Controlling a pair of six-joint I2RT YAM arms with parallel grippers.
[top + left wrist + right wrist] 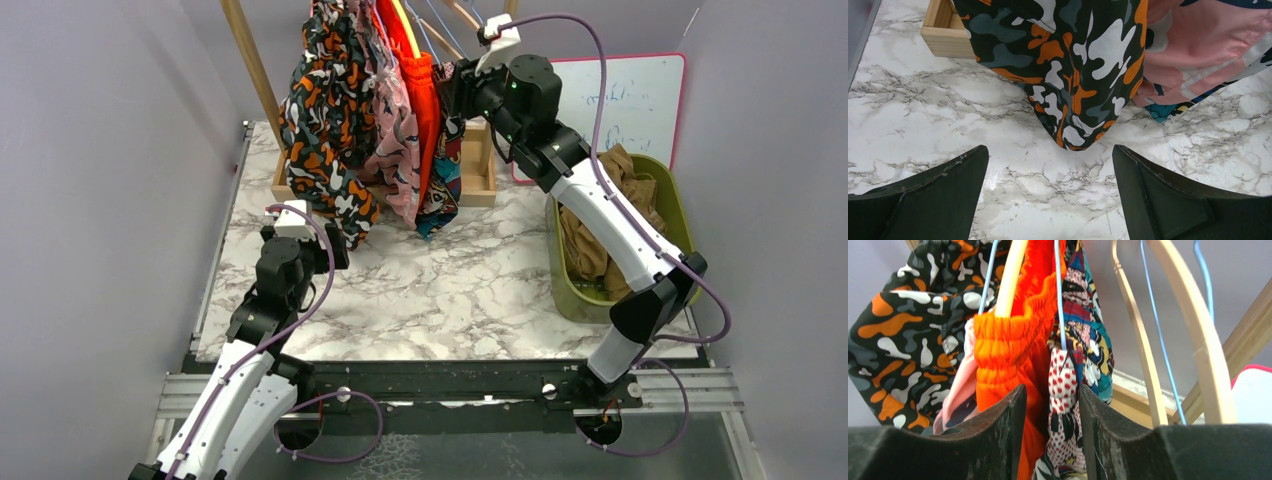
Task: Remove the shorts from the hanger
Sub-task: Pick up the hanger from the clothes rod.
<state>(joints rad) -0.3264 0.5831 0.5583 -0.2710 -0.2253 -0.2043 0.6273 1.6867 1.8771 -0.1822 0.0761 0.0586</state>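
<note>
My left claw [337,247] hangs low over the marble desk [450,300] near its left edge. It is released, its two fingers [923,200] spread wide with nothing between them. Just beyond it, the hem of the blotch-print shorts [322,125] hangs down close to the desk, in front of the wooden rack base [482,170] that sits at the far edge. To their right on the same rack hang the pink-print shorts [397,145], then the orange shorts [422,95], then the multicolour shorts [445,190], all pressed side by side. My right claw [452,95] is raised over the far edge, closing around a red-dotted fold of the multicolour shorts, with the orange pair brushing one finger. A blue wire hanger [1060,295] runs down into that fold, and bare wooden hangers [1193,330] stand to its right. Further right a whiteboard [625,100] leans at the far right corner. A green bin [680,215] along the right edge holds tan fabric [600,235].
</note>
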